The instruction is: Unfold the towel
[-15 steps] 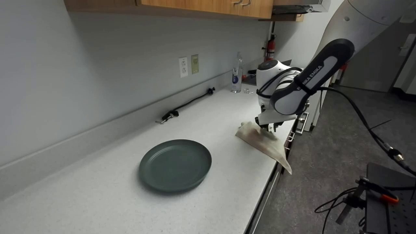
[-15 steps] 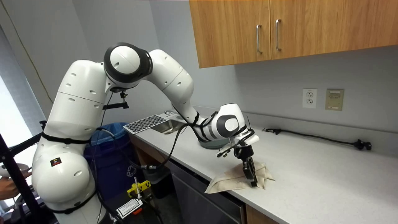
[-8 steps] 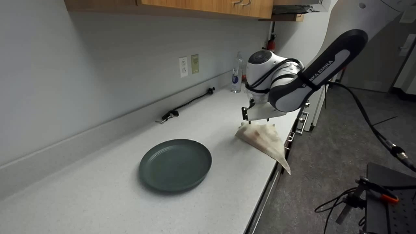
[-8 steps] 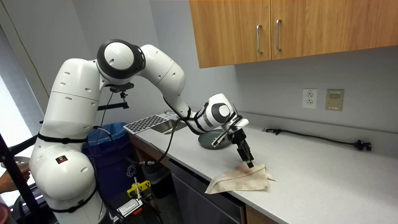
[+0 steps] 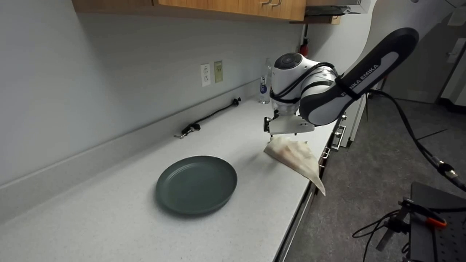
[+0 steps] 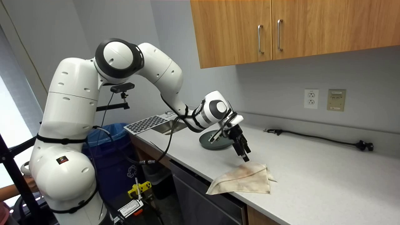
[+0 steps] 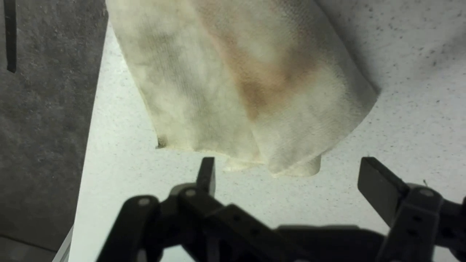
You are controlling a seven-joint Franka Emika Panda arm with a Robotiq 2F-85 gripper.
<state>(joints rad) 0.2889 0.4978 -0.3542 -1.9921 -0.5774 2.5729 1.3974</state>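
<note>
Exterior views, tool raised, off towel

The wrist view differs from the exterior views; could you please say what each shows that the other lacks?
Only the wrist view shows a dark patch on one corner of the towel, too small to make out elsewhere, and looks between the fingers of the open pincer.
Only the exterior views show the green plate, wall outlet and wooden cabinets.
Both share the towel, blotched reddish-brown, the pale counter and the empty pincer.
</note>
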